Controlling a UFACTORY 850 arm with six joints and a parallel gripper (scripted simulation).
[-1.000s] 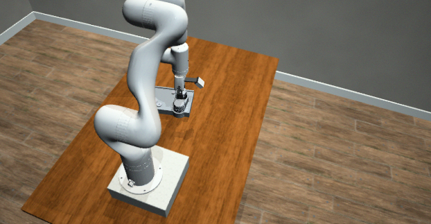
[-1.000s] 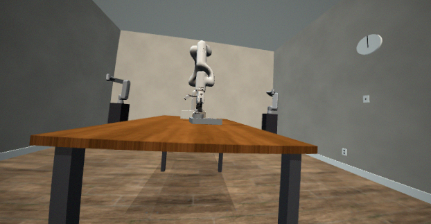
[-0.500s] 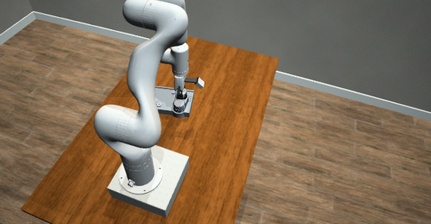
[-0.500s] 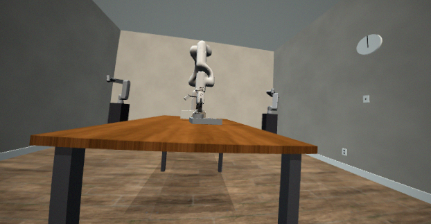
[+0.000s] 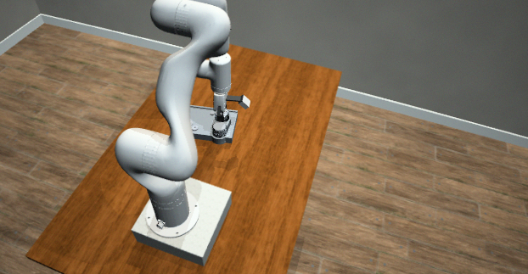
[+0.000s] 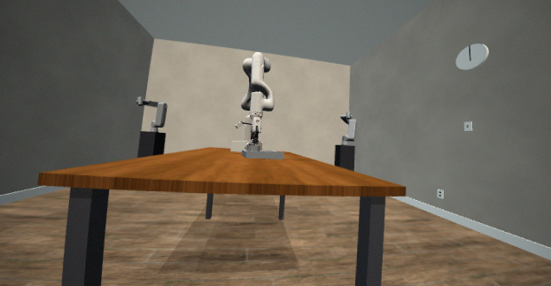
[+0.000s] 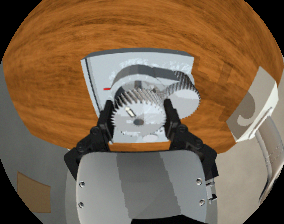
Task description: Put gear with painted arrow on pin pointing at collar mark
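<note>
My gripper (image 7: 138, 107) is shut on the loose gear (image 7: 138, 108), a pale toothed wheel held between the two dark fingers. It hangs low over the near end of the grey timing case (image 5: 210, 123), which lies flat on the wooden table. In the wrist view a second toothed gear (image 7: 182, 91) sits on the case (image 7: 136, 72) just right of the held one, and a small red mark (image 7: 108, 88) shows to the left. The pin is hidden by the gear and fingers. In the exterior view the gripper (image 6: 254, 141) stands right above the case (image 6: 262, 154).
The arm's base block (image 5: 183, 223) stands at the near end of the table. The arm's elbow (image 5: 157, 155) hides the left part of the case in the top view. Two camera stands (image 6: 151, 128) (image 6: 346, 144) flank the table's far end.
</note>
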